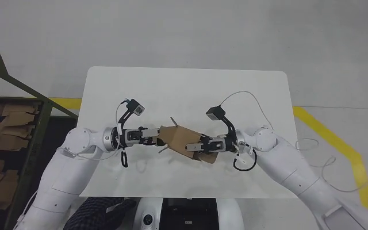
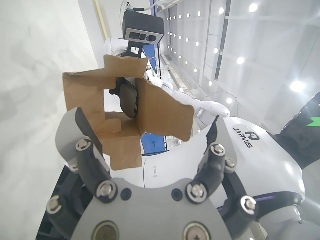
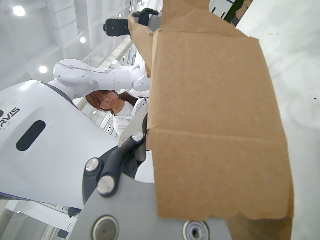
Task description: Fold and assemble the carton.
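A brown cardboard carton (image 1: 181,139), partly folded with loose flaps, hangs well above the white table (image 1: 184,86), over about its middle, between my two arms. My right gripper (image 1: 199,146) is shut on the carton's right wall. One of its fingers (image 3: 136,129) shows beside the carton panel (image 3: 215,116), and the other is hidden behind the cardboard. My left gripper (image 1: 152,135) is at the carton's left end. Its fingers (image 2: 81,123) are spread wide open around a hanging flap (image 2: 123,148) of the carton (image 2: 160,111), not clamping it.
A rack with flat cardboard sheets (image 1: 17,123) stands off the table's left side. A yellow floor line (image 1: 322,129) runs to the right. Bare table surface lies behind the carton and to both sides.
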Robot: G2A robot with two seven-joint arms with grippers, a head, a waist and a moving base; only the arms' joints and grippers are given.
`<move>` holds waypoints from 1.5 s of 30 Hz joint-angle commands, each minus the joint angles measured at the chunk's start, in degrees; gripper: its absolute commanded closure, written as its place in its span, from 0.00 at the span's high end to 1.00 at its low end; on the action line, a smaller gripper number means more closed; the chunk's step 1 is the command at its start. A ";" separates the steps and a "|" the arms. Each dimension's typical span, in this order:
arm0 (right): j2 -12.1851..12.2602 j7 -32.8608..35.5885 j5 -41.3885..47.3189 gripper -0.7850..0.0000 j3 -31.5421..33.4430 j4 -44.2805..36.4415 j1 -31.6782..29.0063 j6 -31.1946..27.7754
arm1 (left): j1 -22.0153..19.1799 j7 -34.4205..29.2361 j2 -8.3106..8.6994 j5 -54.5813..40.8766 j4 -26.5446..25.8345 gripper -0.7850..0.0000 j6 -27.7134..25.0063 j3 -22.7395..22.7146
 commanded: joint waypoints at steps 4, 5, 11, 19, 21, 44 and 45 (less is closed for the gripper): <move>0.67 -0.48 1.84 0.00 1.19 -0.10 -0.86 -0.48 | 1.06 -0.68 0.09 -0.70 -0.54 1.00 0.13 -0.54; 0.77 -0.56 2.16 0.00 1.41 -0.10 -0.98 -0.56 | 1.19 -0.76 0.10 -0.70 -0.66 1.00 0.17 -0.55; 1.11 -1.87 5.27 0.00 2.98 1.41 -2.01 -1.87 | 1.64 -0.95 0.07 -0.82 -1.40 1.00 0.33 -0.36; 0.37 -2.50 5.24 0.00 3.33 5.36 -1.90 -2.49 | 1.50 -1.27 -0.03 -1.55 -3.12 1.00 0.70 0.05; -0.01 -2.58 4.33 0.00 2.94 6.21 -1.69 -2.57 | 1.29 -1.13 -0.06 -1.77 -3.35 1.00 0.73 0.03; -2.77 0.02 -2.19 0.00 -0.31 3.74 -0.94 0.03 | 0.47 -0.01 -0.29 -0.64 -3.19 1.00 0.55 0.49; -2.82 0.13 -2.16 0.00 -0.34 3.68 -0.92 0.14 | 0.50 -0.03 -0.30 -0.62 -3.20 1.00 0.60 0.56</move>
